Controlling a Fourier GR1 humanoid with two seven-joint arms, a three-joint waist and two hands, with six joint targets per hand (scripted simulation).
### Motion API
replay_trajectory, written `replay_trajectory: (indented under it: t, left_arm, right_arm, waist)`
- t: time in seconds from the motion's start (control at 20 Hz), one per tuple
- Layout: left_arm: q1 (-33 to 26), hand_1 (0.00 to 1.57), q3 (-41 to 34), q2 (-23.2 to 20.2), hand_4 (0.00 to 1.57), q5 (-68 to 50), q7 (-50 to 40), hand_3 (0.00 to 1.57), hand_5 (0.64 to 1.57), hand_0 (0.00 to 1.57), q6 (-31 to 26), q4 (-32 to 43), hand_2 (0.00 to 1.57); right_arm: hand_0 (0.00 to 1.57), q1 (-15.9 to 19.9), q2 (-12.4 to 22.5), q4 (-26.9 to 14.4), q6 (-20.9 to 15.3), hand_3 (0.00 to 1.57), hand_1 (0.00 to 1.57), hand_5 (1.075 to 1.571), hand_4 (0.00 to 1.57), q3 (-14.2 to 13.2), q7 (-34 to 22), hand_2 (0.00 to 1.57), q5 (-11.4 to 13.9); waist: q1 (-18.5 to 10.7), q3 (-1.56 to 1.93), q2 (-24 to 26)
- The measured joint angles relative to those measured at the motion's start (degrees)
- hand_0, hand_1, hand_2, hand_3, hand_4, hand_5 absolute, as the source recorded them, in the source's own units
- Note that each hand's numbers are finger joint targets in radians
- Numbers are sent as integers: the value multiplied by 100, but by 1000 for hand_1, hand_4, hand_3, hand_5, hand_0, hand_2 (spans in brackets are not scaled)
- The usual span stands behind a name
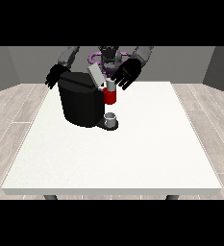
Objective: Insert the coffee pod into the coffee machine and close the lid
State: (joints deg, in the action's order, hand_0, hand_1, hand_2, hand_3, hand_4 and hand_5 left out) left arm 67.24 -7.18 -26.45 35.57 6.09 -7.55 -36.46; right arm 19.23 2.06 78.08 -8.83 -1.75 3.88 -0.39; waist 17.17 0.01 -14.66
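So the hand at the view's left [54,76] hangs open behind the black coffee machine [80,103], whose grey lid [96,75] is tilted up. Can't spot the coffee pod. Hand at the view's right [127,73] is spread open above the red holder [110,96], little cup [111,117] underneath.

My hands: both black, the hand at the view's right [128,73] broad with separate dark fingers; the hand at the view's left [54,77] smaller in view.
My arms: grey, rounded segments with darker bands.
My torso [109,55]: grey and dark, ringed by purple loops.
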Motion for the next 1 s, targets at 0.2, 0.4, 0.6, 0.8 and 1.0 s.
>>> replay_trajectory:
  t: [0.2, 0.4, 0.6, 0.8, 1.0]
  left_arm:
    - [57, 1260, 24, 61, 511, 32, -40, 1208, 1571, 1260, -50, 26, 1298]
    - [10, 1179, 73, 147, 493, 77, 24, 1183, 1571, 1179, -42, 7, 1253]
    - [-12, 1198, 86, 208, 505, 119, 47, 1200, 1571, 1198, 8, 12, 1271]
    - [-83, 1160, 91, 245, 506, 146, 103, 1185, 1571, 1160, 11, 58, 1244]
    - [-132, 1208, 65, 182, 493, 176, 144, 1191, 1571, 1208, 3, 116, 1265]
  right_arm:
    - [0, 2, -14, -15, -31, 0, 0, 1571, 525, -57, -12, 0, -41]
    - [0, 23, 26, -56, 4, 0, 0, 1571, 518, -156, -26, 0, -134]
    - [0, -11, 36, -79, 35, 0, 0, 1571, 538, -200, 10, 0, -191]
    - [0, -78, 22, -56, 29, 0, 0, 1571, 499, -199, 68, 0, -197]
    - [0, -141, 22, 53, 25, 0, 0, 1571, 457, -159, 8, 0, -186]
  waist:
    - [-8, 0, 18]
    - [-80, 0, 39]
    - [-87, 0, 34]
    - [-89, 0, 42]
    - [-67, 2, 66]
